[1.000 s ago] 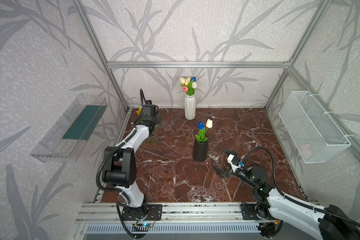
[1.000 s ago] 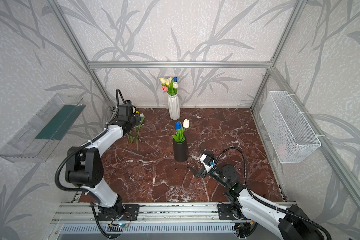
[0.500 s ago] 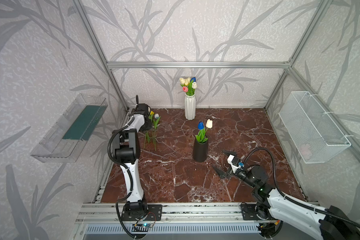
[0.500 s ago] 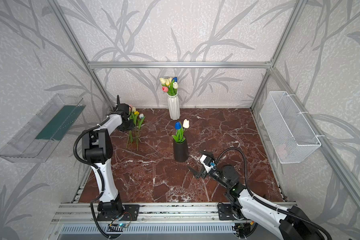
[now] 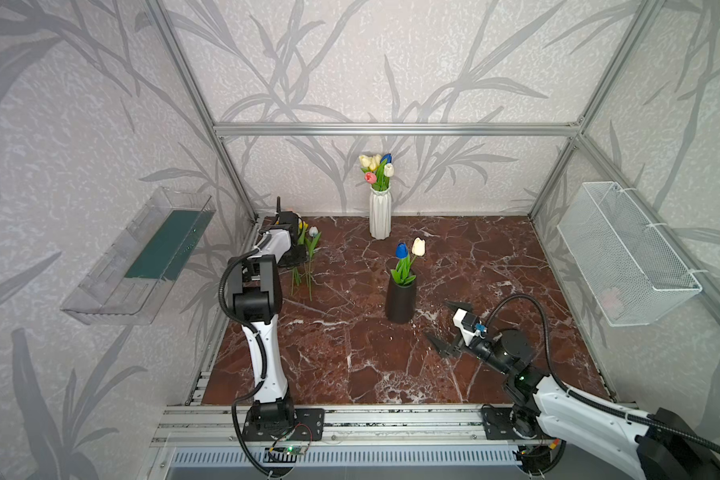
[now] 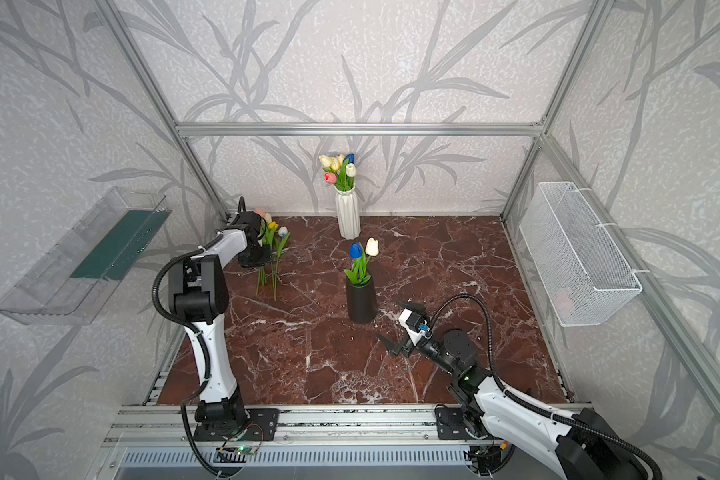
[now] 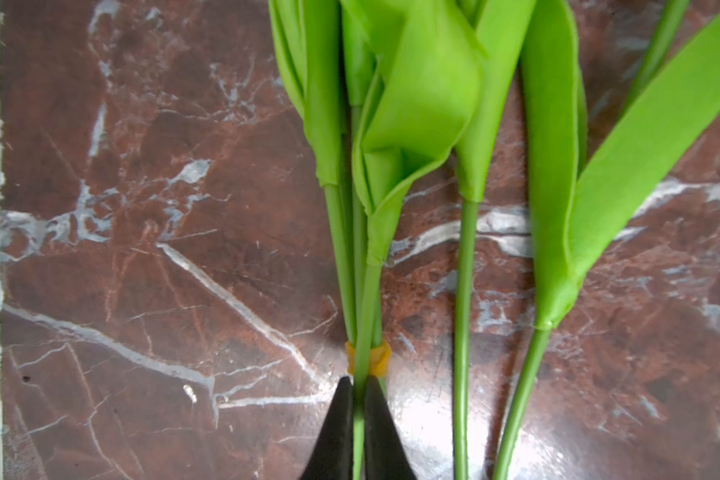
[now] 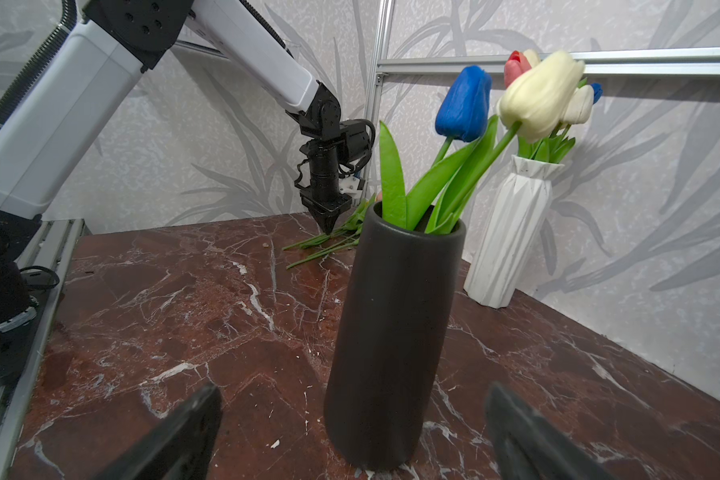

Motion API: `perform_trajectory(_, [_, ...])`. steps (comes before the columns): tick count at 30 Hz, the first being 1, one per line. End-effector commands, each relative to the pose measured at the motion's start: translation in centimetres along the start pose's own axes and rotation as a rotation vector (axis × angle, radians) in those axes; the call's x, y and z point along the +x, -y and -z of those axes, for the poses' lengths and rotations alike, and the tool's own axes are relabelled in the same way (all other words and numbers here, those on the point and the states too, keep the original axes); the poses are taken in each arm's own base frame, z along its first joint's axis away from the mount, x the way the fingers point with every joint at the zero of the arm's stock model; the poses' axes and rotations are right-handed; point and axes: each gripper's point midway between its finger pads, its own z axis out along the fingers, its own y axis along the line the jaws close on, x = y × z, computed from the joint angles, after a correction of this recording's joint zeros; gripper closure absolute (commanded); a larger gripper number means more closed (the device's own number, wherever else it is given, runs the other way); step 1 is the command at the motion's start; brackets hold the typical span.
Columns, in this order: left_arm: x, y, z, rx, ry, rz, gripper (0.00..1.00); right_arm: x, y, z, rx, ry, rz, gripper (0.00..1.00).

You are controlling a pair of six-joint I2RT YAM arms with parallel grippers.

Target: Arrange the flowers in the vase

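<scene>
Several loose flowers (image 5: pixel 307 259) (image 6: pixel 273 257) lie on the marble table at the back left, heads toward the corner. My left gripper (image 7: pixel 358 384) points down on them and is shut on one thin green stem (image 7: pixel 364 299), just below a yellow band (image 7: pixel 380 359) that ties a few stems together. Seen from the right wrist, its tip (image 8: pixel 328 224) touches the stems. A black vase (image 5: pixel 400 301) (image 6: pixel 361 303) (image 8: pixel 391 332) stands mid-table with a blue tulip (image 5: pixel 400 250) and a white tulip (image 5: pixel 419 246). My right gripper (image 5: pixel 443 326) (image 8: pixel 352 388) is open, low, facing that vase and apart from it.
A white ribbed vase (image 5: pixel 380 218) (image 6: pixel 348 218) with several tulips stands against the back wall. A clear shelf (image 5: pixel 142 257) hangs on the left wall and a wire basket (image 5: pixel 624 253) on the right wall. Aluminium frame posts edge the table.
My left arm has reached forward with its elbow lowered, bringing the gripper down over the loose stems at the back left. Its jaws have shut on one stem. The right arm has not moved.
</scene>
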Motion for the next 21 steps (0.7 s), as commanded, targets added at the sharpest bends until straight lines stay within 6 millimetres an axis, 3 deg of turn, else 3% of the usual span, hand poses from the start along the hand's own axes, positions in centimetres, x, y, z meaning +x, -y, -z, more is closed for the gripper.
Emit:
perform_trajectory(1, [0.94,0.10,-0.62,0.001,-0.040,-0.027,0.91,-2.30,0.12,-0.29,-0.001,0.066,0.015,0.01])
perform_trajectory(3, [0.88,0.04,-0.51,-0.003,-0.041,-0.029,0.99,-2.29,0.15,-0.27,0.001,0.066,0.015,0.01])
perform_trajectory(5, [0.69,0.12,-0.39,0.002,-0.032,-0.028,0.98,-2.41,0.09,-0.28,-0.004,0.070,0.015,0.01])
perform_trajectory(7, [0.63,0.13,-0.47,0.003,-0.029,-0.024,0.87,-2.31,0.05,-0.29,-0.006,0.067,0.012,0.01])
perform_trajectory(12, [0.73,0.45,-0.83,0.018,-0.045,-0.029,0.77,-2.38,0.04,-0.33,-0.007,0.068,0.015,0.01])
perform_trajectory(21, [0.78,0.22,-0.91,0.003,-0.054,-0.026,0.94,-2.64,-0.02,-0.12,-0.008,0.075,0.019,0.01])
